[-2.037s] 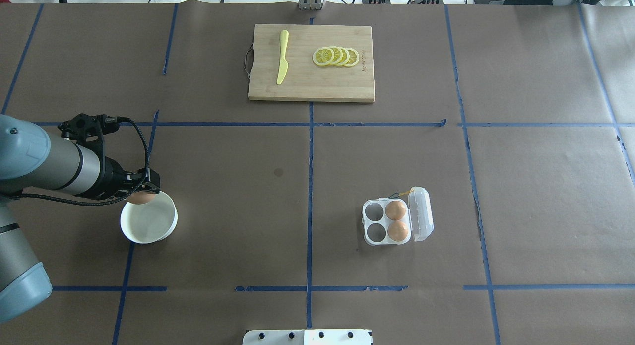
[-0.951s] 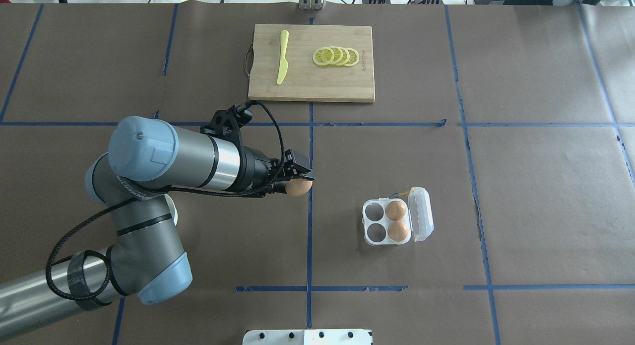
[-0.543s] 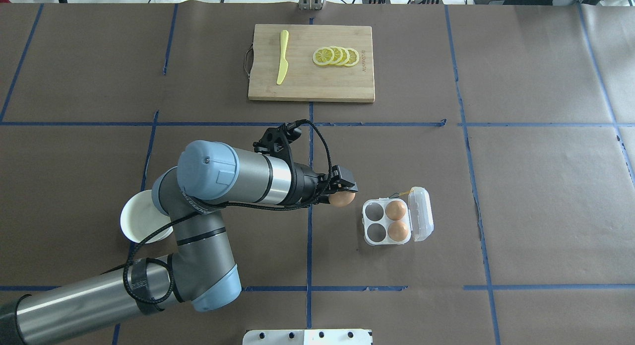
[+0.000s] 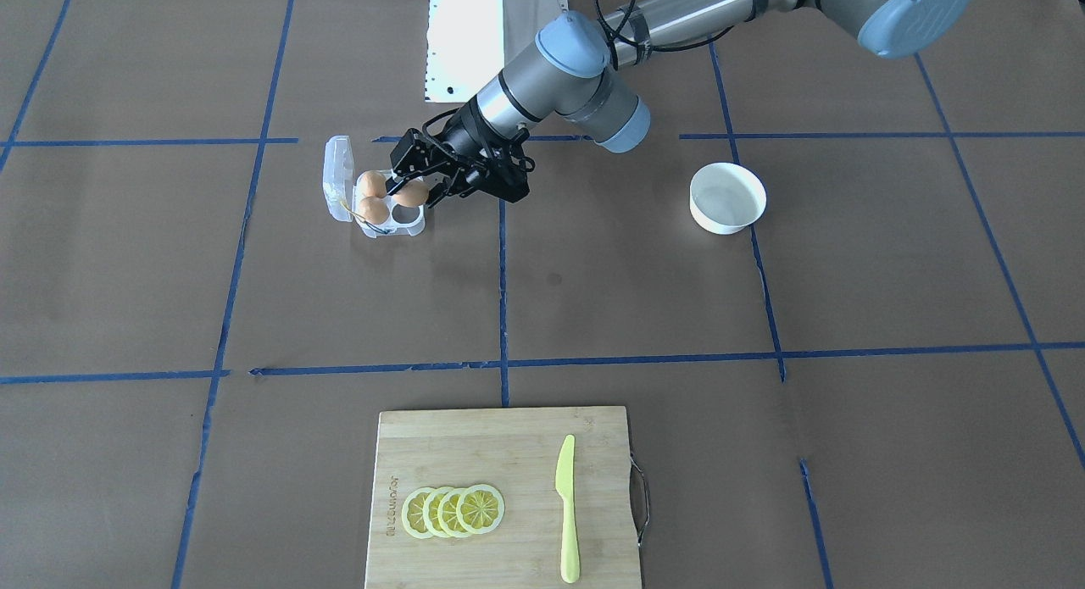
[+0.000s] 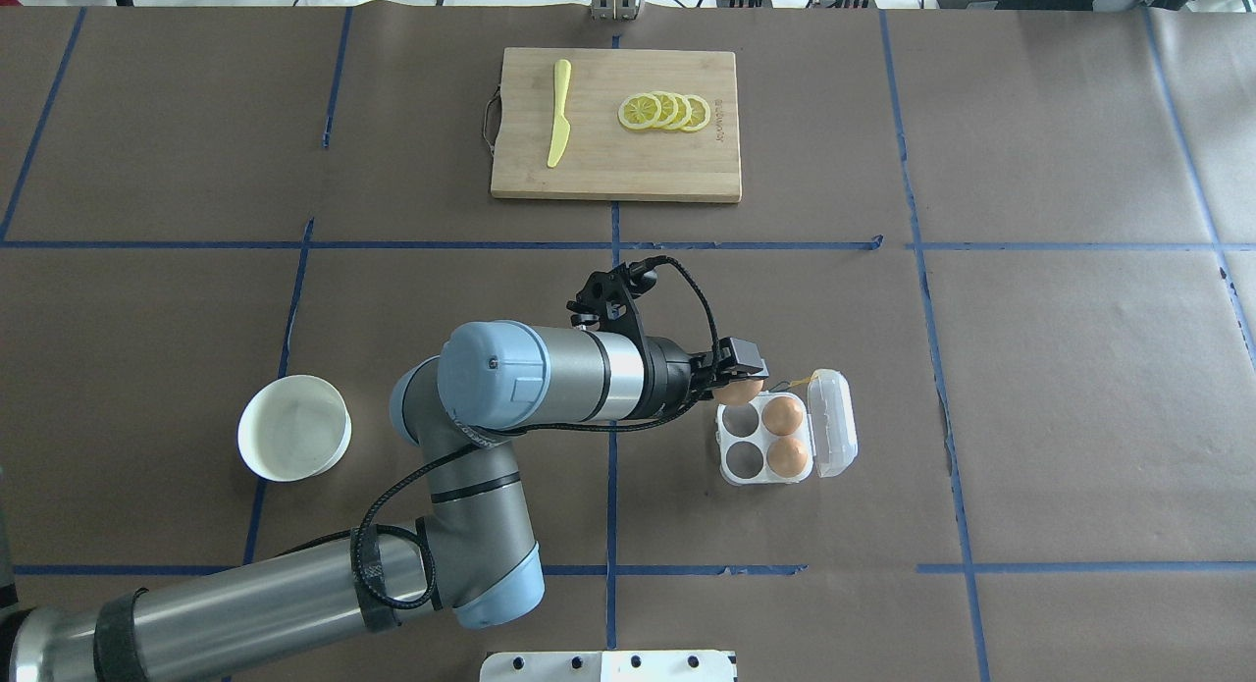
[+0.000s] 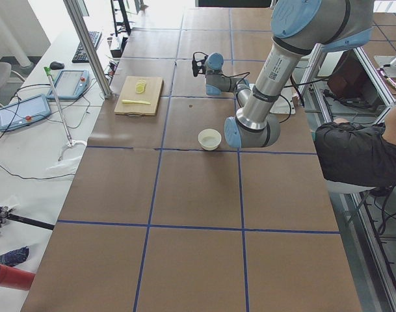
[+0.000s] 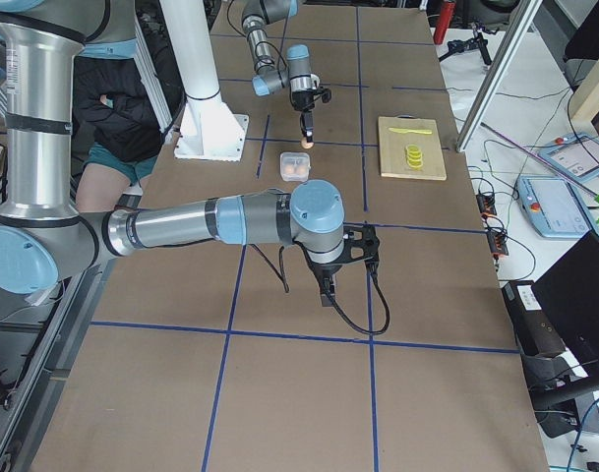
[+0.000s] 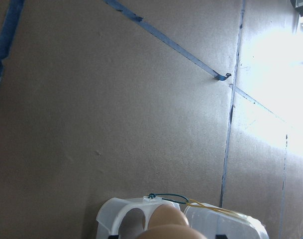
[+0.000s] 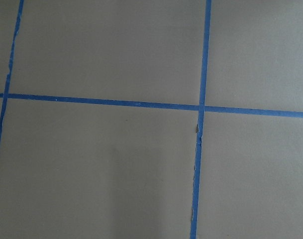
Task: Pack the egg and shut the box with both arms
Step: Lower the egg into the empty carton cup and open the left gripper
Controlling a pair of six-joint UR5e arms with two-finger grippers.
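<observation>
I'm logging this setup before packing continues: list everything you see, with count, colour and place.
Orange-brown eggs: three; two in the carton's right cells, one held over it.
Clear plastic four-cell egg carton: one, lid open, right of centre.
Round white bowl: one, table's left.
Bamboo cutting board: one, far edge, bearing one yellow plastic knife and four lemon slices.
Silver-grey arms: two; left gripper shut on an egg, right gripper empty, whether open or shut unclear.
</observation>
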